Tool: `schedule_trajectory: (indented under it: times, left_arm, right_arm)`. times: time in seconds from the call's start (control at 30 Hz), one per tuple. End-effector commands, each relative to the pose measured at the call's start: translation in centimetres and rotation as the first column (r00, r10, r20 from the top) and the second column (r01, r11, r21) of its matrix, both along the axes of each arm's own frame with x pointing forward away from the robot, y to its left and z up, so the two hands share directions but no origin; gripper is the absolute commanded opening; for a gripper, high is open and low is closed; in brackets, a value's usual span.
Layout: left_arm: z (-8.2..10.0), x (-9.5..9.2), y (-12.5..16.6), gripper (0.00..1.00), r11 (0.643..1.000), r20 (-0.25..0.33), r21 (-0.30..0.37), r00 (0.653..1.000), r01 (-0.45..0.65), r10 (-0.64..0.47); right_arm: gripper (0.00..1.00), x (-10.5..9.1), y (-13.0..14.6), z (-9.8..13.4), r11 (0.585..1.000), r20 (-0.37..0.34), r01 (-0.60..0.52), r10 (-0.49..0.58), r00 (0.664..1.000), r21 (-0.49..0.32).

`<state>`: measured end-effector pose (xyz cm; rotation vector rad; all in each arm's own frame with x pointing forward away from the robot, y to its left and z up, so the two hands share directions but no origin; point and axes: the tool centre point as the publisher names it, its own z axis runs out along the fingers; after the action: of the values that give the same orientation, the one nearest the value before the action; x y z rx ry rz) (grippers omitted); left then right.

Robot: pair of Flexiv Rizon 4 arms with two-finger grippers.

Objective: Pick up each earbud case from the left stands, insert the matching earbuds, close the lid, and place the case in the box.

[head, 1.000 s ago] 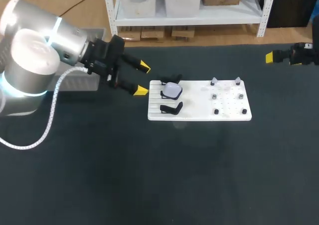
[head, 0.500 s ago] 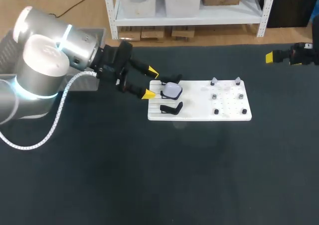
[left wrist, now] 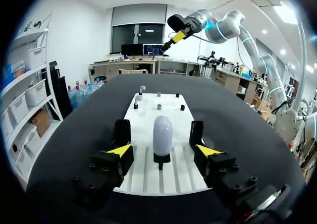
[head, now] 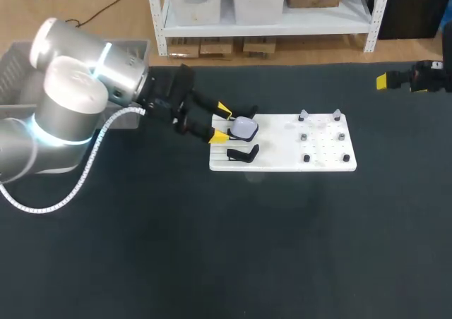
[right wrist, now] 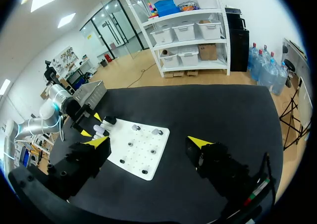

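Left wrist view: the left tool [left wrist: 163,152] is seen nearest, its two yellow-tipped fingers spread wide, one at each side of a white earbud case [left wrist: 162,134]. Neither finger is touching the case. The case is held upright on a small black stand [left wrist: 162,158], which is set on the slatted near end of a white board [left wrist: 141,177]. Farther along the board, small pegs [left wrist: 159,106] are set in rows; what is carried on them is too small to be told. Beyond the board's far end, the right arm [left wrist: 218,28] is held high above the dark counter [left wrist: 74,135].

Head view: the left arm [head: 78,100] is brought in from the left, and the case is found at the board's left end, between the spread fingertips. A second stand [head: 243,153] is placed just beside the case's stand, on the side toward the counter's near edge. A grey box [head: 15,68] is seen at the counter's far left, partly hidden behind the left arm.

Right wrist view: the right tool [right wrist: 148,141] is held over the counter, well apart from the board, fingers spread with nothing gripped between them.
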<state>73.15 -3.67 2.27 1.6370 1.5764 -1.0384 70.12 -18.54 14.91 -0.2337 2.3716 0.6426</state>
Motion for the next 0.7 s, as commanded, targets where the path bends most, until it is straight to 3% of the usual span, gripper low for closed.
schedule_trajectory:
  times: [0.03, 0.23, 0.7]
  left_arm:
    - [-0.4, 0.6, -0.3, 0.75, 1.0, -0.006, -0.001, 1.0, 0.007, -0.007]
    - [-0.6, 1.0, -0.7, 0.56, 1.0, -0.005, -0.002, 1.0, 0.008, -0.008]
    - [-0.9, 0.9, -1.9, 0.57, 0.999, -0.009, -0.01, 0.999, 0.03, -0.031]
  right_arm:
    - [1.0, 0.0, 0.0, 0.0, 1.0, 0.0, 0.001, -0.001, 1.0, -0.001]
    - [1.0, 0.0, 0.0, 0.0, 1.0, 0.0, 0.001, -0.001, 1.0, -0.001]
    - [1.0, 0.0, 0.0, 0.0, 1.0, 0.0, 0.001, -0.001, 1.0, -0.001]
